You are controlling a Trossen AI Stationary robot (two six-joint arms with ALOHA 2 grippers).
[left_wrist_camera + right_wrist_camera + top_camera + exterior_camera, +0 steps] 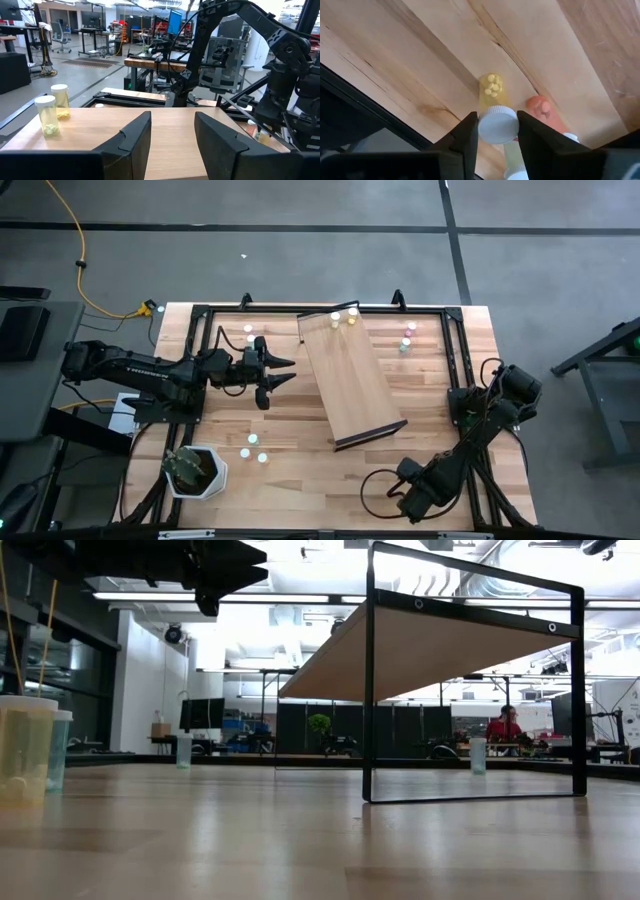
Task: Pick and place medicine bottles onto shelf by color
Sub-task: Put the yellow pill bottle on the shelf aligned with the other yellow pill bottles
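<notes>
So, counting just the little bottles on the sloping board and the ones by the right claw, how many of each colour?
Yellow plastic bottles with white caps: 3 (two on the light-wood shelf, one in the right claw)
Pink plastic bottle: 1
Pale bottle, colour unclear: 1
Total: 5

Honestly not much to read here. The only lettering I can spot is a line of white print along the left arm [140, 366] in the high view, and it's too small to make out what it says. The bottles show no labels I can read, and nothing legible turns up on the shelf or on anything in the room behind.
</notes>
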